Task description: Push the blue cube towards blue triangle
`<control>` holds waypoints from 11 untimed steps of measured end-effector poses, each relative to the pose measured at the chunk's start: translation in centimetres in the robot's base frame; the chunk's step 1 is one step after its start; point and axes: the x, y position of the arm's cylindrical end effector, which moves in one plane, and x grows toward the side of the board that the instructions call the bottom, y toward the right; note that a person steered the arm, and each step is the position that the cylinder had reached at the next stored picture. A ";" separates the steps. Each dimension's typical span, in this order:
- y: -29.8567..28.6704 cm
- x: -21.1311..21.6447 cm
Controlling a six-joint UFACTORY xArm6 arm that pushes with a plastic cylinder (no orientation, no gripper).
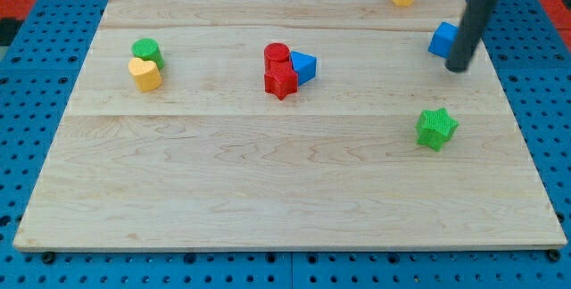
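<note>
A lab test bench — a pale wooden board [285, 191] lies on a blue pegboard [27, 102] drilled with rows of holes, small coloured plastic blocks sit scattered on it, and a dark rod [468, 30] reaches down from above.

A single camera looks down at a slant from above the near edge of the wooden board [268, 200], facing its far side. It sits far enough back to take in nearly the whole board and the blue pegboard [27, 102] around it.
</note>
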 end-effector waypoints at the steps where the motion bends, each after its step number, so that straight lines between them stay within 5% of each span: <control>1: 4.0 -0.8; 5: 4.3 -7.1; 9: -12.9 -7.3; 11: -13.2 -8.7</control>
